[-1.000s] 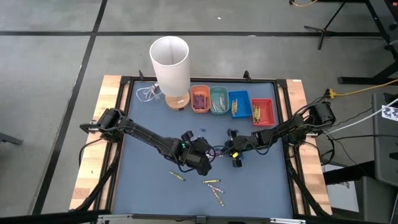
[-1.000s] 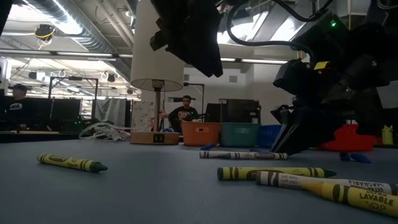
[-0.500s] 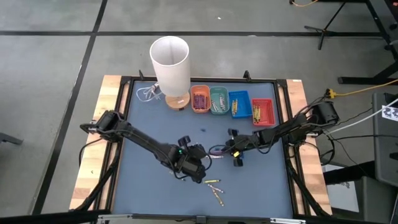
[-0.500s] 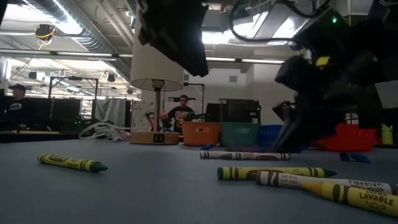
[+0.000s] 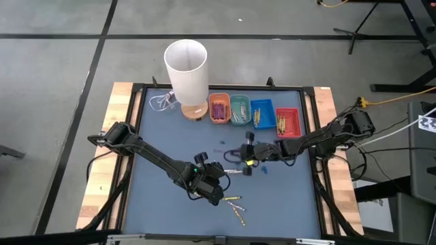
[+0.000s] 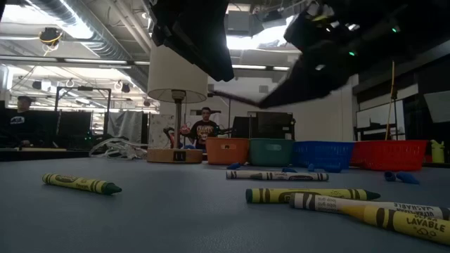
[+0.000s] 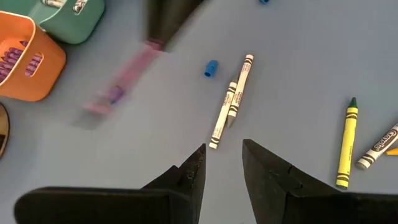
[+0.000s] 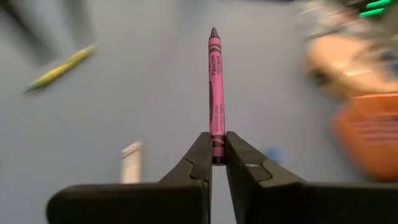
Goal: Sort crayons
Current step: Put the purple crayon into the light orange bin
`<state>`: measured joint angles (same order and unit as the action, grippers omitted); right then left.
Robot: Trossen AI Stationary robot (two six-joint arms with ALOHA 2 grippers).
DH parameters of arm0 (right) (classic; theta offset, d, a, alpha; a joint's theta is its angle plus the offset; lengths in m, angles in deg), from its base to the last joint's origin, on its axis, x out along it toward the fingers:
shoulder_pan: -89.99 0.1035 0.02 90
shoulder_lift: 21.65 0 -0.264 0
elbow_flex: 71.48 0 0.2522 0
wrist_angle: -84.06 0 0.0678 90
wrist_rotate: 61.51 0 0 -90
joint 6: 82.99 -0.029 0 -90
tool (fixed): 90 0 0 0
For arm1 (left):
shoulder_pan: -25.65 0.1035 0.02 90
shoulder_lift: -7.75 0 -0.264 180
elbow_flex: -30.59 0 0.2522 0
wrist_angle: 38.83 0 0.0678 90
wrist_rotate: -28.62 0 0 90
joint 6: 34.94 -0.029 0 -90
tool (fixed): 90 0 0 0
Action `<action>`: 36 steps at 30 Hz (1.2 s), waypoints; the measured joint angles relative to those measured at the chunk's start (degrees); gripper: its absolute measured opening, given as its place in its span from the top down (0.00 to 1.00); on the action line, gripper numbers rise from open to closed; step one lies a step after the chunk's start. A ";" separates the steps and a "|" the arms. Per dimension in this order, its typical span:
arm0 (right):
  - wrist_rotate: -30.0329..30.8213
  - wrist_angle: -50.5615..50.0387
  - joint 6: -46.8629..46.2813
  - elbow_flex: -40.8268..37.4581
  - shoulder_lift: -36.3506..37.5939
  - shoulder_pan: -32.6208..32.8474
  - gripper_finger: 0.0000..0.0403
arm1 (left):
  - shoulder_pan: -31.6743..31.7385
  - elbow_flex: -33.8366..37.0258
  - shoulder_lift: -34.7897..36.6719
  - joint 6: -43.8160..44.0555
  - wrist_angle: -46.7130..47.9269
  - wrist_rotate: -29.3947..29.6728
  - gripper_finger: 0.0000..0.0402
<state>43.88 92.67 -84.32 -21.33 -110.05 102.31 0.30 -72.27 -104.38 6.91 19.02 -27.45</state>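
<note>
Right wrist view is showing you the right fingers (image 8: pixel 217 163) pinching a purple crayon (image 8: pixel 215 87) by its end, the stick pointing straight out ahead of them, lifted off the desk (image 5: pixel 157 136). Your left fingers (image 7: pixel 222 167) are standing narrowly apart, holding nothing, hovering just short of two pale crayons (image 7: pixel 231 99) lying touching on the desk, with a yellow crayon (image 7: pixel 346 142) off to one side. Orange tray (image 5: pixel 219 109) is holding purple ones.
</note>
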 joint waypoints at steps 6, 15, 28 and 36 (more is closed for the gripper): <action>15.36 0.17 0.34 2.73 0.00 -2.40 0.94 | 0.02 0.00 0.00 -0.01 0.00 0.05 0.78; 12.85 2.30 -10.75 3.05 0.00 -14.68 0.94 | 0.07 0.00 0.00 -0.02 -0.01 1.52 0.78; 6.52 17.30 -22.56 3.12 -7.42 -22.62 0.94 | 0.09 0.00 0.00 -0.46 0.26 2.73 0.78; 7.40 23.84 -23.06 3.12 -10.72 -22.47 0.94 | 0.09 0.00 0.00 -0.48 0.39 2.71 0.78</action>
<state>51.27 116.51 -107.38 -18.21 -120.78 79.84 0.39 -72.27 -104.38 6.43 19.42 -24.74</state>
